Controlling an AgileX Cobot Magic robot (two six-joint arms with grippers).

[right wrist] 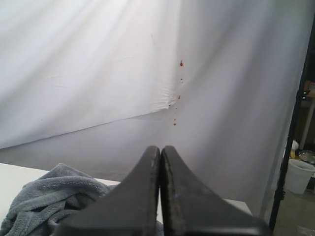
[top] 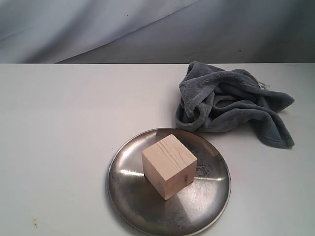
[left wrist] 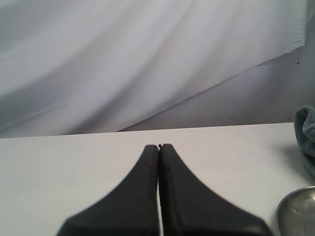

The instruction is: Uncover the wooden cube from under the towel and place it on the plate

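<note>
The pale wooden cube (top: pixel 169 165) rests on the shiny steel plate (top: pixel 128 196) near the table's front, uncovered, with a small dark knot on its right face. The grey-blue towel (top: pixel 227 102) lies crumpled on the table behind and to the right of the plate. No arm appears in the exterior view. In the left wrist view my left gripper (left wrist: pixel 159 146) is shut and empty above bare table, with the plate's rim (left wrist: pixel 295 209) and a towel edge (left wrist: pixel 306 128) at the side. My right gripper (right wrist: pixel 160 147) is shut and empty, with the towel (right wrist: pixel 47 199) beside it.
A white table (top: pixel 59 128) carries everything, backed by a draped white sheet (top: pixel 98 24). Past the table's end in the right wrist view stand a dark frame post (right wrist: pixel 290 142) and a white bucket (right wrist: pixel 299 175) on the floor.
</note>
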